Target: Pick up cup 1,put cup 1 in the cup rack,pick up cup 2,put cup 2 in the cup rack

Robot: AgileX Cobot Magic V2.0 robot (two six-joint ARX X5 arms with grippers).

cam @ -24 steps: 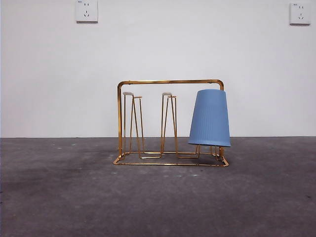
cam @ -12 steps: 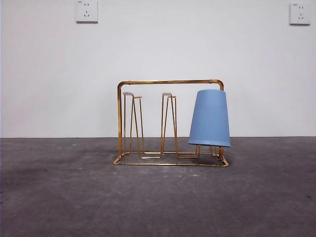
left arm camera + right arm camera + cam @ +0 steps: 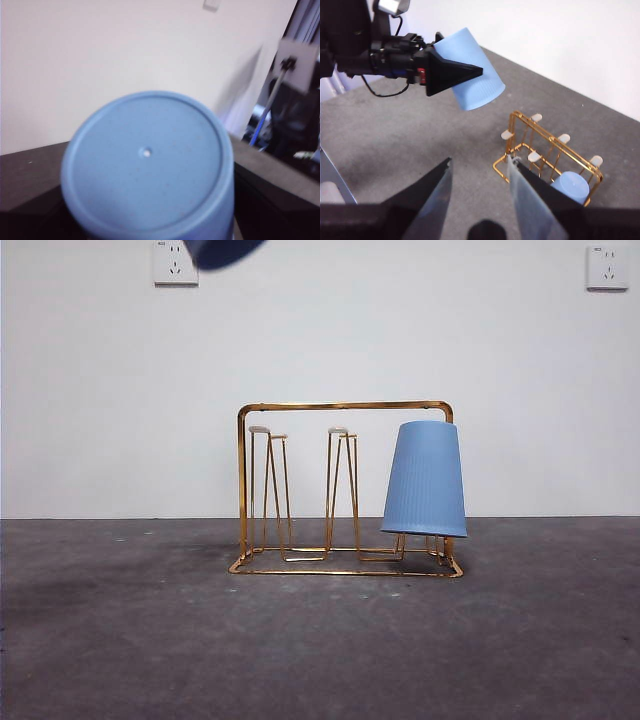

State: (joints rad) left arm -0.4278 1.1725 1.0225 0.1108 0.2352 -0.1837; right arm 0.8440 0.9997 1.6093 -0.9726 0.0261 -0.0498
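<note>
dark grey table (image 3: 320, 640), white wall (image 3: 320, 340)

The gold-coloured thin wire cup rack (image 3: 345, 490) looks like polished metal, its bars glinting, with small pale matt caps on the peg tops. The light blue tapered cup (image 3: 425, 480) upended on it has a matt, finely ribbed wall. The second light blue cup (image 3: 472, 70), held by the left pincer (image 3: 452, 72) of dull black plastic, shows a smooth, faintly speckled base. The dark grey table (image 3: 320, 640) is matt, rough and mottled.
</note>
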